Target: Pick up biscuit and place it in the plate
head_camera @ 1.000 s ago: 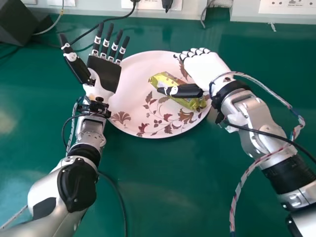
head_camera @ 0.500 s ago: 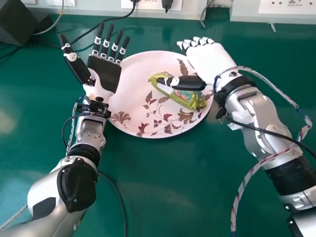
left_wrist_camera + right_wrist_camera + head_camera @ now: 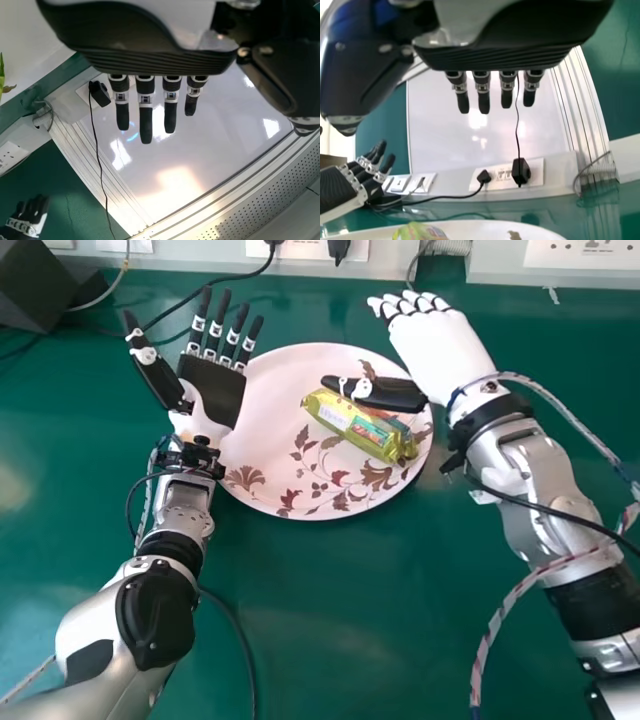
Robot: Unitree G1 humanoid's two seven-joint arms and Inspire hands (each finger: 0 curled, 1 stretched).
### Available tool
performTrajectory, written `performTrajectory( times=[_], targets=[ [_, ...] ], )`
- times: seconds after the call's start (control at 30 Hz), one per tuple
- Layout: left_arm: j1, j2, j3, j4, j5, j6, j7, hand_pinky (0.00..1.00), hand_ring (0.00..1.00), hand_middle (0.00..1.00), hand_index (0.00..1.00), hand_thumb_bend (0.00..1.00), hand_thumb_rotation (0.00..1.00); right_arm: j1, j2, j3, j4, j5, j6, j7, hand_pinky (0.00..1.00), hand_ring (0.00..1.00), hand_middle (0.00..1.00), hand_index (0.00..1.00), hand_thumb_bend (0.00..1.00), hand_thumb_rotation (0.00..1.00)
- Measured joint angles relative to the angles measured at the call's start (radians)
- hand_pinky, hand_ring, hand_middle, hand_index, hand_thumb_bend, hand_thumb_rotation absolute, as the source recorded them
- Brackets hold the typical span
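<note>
the right hand point(image 3: 435, 355) backs off from the biscuit point(image 3: 355, 423) in the head view, having shifted outward and farther forward over the last second, its thumb point(image 3: 390, 394) sliding from across the wrapper to the packet's far side. the biscuit lies slantwise in the flowered plate point(image 3: 270, 410), right of centre and inside the rim, and has barely stirred, so the placing looks done, with only the withdrawal left to finish. the right hand's fingers point(image 3: 483, 95) are extended and hold nothing; the left hand point(image 3: 210, 390) is held up at the plate's left edge, spread wide and empty. the thumb reaches in over the right rim, close to the packet, and a sweep back inward could nudge it. green tabletop point(image 3: 330, 630) offers room to the right and on the near side; ahead, the wall sockets point(image 3: 310, 248) leave less, and a black cable point(image 3: 240, 277) runs near the left fingertips.
</note>
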Motion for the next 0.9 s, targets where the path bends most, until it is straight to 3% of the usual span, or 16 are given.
performTrajectory(
  times=[0.57, 0.9],
  targets=[
    [0.0, 0.0, 0.001, 0.0, 0.0, 0.008, 0.003, 0.8, 0.76, 0.89, 0.99, 1.0, 0.71, 0.048, -0.002, -0.051, -0.072, 0.042, -0.023, -0.031, 1.0, 1.0, 1.0, 1.0, 0.97, 1.0],
    [0.0, 0.001, 0.003, 0.0, -0.004, 0.038, 0.0, 0.79, 0.79, 0.88, 1.0, 0.95, 0.71, 0.1, -0.003, -0.118, -0.1, 0.118, -0.095, -0.084, 1.0, 1.0, 1.0, 1.0, 0.99, 1.0]
  ],
)
